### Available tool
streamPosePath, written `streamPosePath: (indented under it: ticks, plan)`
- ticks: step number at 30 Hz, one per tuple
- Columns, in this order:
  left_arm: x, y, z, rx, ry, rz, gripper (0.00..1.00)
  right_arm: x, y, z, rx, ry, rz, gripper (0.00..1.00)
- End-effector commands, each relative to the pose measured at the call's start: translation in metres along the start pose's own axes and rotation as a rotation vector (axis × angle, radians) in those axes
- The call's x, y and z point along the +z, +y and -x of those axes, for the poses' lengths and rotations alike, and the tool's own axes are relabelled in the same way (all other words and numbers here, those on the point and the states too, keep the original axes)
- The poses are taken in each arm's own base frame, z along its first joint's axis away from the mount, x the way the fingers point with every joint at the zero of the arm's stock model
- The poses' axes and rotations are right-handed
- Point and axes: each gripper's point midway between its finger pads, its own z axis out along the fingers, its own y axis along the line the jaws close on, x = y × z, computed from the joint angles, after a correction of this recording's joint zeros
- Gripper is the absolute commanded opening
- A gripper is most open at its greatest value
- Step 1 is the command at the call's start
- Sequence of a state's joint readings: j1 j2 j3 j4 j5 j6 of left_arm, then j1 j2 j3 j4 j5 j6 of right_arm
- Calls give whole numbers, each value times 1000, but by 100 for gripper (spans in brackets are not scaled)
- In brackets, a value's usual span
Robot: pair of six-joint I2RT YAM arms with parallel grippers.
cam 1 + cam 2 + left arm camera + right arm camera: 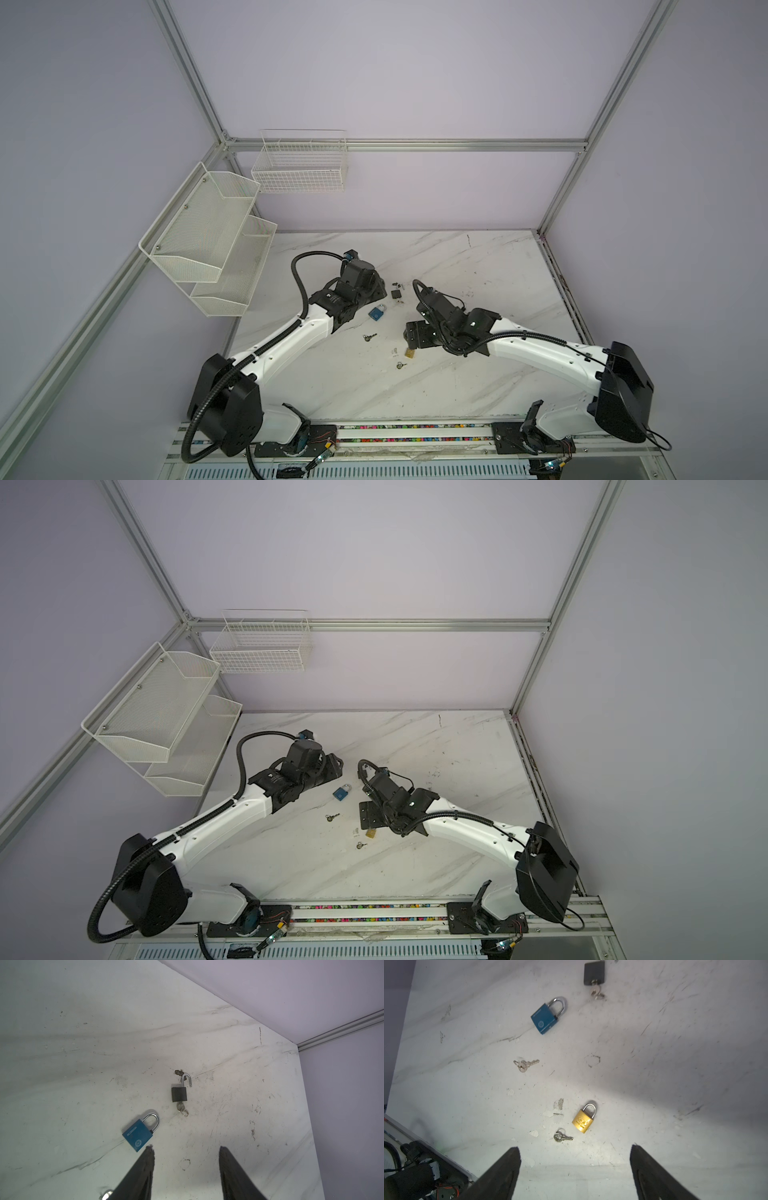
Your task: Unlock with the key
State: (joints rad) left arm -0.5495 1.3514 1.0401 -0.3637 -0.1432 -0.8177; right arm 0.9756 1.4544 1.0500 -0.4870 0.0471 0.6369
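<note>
While both arms hang low over the table (pixel 457 257), we see the left gripper (pixel 186 1150) with its jaws apart and nothing between them. The right gripper (pixel 575 1149) is spread wider and is just as empty.

The black lock (pixel 179 1094) lies flat towards the middle of the table, between the two grippers in a top view (pixel 396 294). Its shackle is sprung open, one leg clear of the body. The key (pixel 180 1108) sits in its keyhole, with a ring trailing from it.

The blue lock (pixel 138 1135) lies near it with its shackle shut. In the left wrist view a fingertip (pixel 149 1152) shows close by its corner, but they do not touch.

A second key (pixel 526 1064) lies loose between the blue lock and the gold lock (pixel 583 1121), apart from both. The gold lock is shut, and a third key (pixel 562 1137) lies just beside it, on the side nearer the arms' bases.
</note>
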Motion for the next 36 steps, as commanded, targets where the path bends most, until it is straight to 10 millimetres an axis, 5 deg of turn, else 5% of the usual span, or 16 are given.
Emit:
streamPosePath:
  ticks: [1,7,16,36]
  plan:
    - [-19,5,-9,63,10,-54,51,12,6,-21,104,22,-1,82]
    - [-33,20,-23,68,29,-54,51,26,17,-49,159,58,20,69]
    - [-40,26,-34,19,32,-82,51,55,29,-65,149,110,55,51]
    - [-44,34,-34,0,4,-69,52,82,30,-69,78,134,12,31]
